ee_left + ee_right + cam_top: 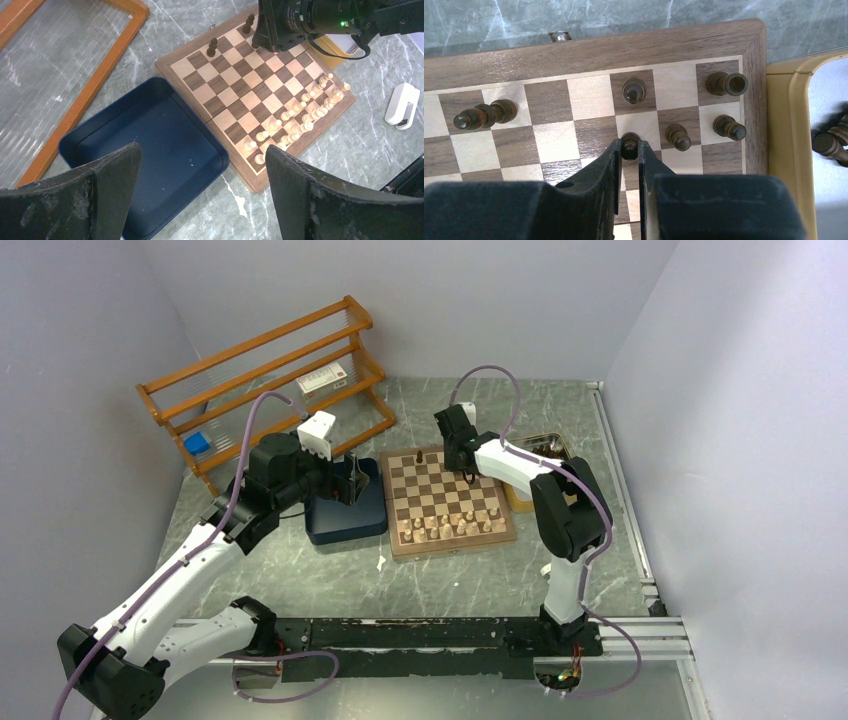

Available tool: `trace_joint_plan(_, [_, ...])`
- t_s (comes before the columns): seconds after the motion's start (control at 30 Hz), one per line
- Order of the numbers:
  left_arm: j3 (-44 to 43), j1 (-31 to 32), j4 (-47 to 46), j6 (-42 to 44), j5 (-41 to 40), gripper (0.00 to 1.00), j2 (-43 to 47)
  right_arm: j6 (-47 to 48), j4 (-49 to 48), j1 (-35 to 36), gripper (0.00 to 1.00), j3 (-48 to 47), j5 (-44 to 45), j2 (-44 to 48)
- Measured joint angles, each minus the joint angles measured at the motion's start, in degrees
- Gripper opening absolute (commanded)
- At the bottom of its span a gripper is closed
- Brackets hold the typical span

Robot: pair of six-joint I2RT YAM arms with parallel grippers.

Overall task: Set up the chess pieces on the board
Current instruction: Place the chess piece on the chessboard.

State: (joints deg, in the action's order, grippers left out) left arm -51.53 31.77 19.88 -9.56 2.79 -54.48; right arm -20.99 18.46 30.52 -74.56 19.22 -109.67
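Note:
The board point(455, 547) lies mid-table; it also shows in the left wrist view point(260, 182) and the right wrist view point(624, 50). My right gripper point(629, 145) is shut on a dark brown pawn point(630, 139) over a light square in the second far row. It also shows in the top view point(468, 472). Other dark chess pieces point(634, 91) stand on the far rows, one a pawn point(678, 136) just right of the held one. My left gripper point(202, 150) point(352, 483) is open and empty above the dark blue tray point(150, 135), left of the board.
Pale cream chessmen point(450, 528) fill the two near rows point(300, 107). A yellow tray point(791, 100) with more dark pieces point(831, 142) sits right of the board. A wooden rack point(270, 370) stands at the back left. A small white object point(402, 105) lies by the board's near right corner.

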Motion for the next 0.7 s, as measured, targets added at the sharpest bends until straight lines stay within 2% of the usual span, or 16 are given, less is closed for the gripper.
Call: trace_joint_plan(0.7, [0.0,0.0,0.0,0.0,0.0,0.98,0.0,-0.02,-1.03,-0.24,0.16,-0.28,1.18,-0.63])
